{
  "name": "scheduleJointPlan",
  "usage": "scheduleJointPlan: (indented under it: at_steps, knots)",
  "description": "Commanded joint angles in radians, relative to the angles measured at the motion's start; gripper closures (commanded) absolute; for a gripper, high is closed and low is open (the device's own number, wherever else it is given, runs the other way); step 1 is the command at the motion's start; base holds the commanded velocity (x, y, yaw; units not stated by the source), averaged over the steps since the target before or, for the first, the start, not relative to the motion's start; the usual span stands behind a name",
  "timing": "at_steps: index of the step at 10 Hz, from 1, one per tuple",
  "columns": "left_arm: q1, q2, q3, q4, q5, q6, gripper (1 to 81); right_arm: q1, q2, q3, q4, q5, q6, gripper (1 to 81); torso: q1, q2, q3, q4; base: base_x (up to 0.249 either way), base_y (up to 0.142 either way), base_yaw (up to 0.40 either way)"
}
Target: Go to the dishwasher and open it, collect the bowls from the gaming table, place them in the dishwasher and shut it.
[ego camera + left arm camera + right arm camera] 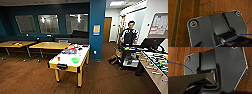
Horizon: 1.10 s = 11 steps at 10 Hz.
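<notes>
Gaming table point(65, 65) standing on wood floor point(27, 77), green bowl point(75, 60) sitting near its front edge, person point(129, 37) standing beyond foosball table point(156, 63), gripper states impossible to tell.

Both wrist cameras look straight down past the robot's own dark base plate point(205, 31) to the floor. In the left wrist view a jointed bar point(233, 40) crosses the plate toward 4 o'clock. In the right wrist view the plate point(228, 65) carries a bar point(193, 79) reaching toward 8 o'clock.
</notes>
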State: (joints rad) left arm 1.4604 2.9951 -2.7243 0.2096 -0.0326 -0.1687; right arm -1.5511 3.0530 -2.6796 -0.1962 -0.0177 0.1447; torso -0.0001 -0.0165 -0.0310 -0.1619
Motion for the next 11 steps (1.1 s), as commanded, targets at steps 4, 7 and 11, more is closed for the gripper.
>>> scheduleJointPlan:
  at_steps: [4, 7, 11]
  knots:
    - [-0.056, -0.005, -0.002, -0.004, 0.045, 0.0, 1.0, 0.05, 0.002, 0.004, -0.008, -0.05, -0.004, 1.0, 0.0, 0.0, 0.0, 0.0, 0.109, 0.091, 0.0]
    - [-0.056, -0.005, -0.002, -0.004, 0.045, -0.002, 1.0, 0.048, 0.0, 0.003, -0.008, -0.048, -0.004, 1.0, 0.001, 0.0, 0.0, 0.0, 0.093, 0.119, 0.0]
    - [-0.051, -0.004, -0.002, -0.004, 0.045, 0.0, 1.0, 0.047, 0.0, 0.003, -0.008, -0.048, -0.004, 1.0, 0.001, 0.0, 0.0, 0.0, 0.092, 0.121, 0.0]
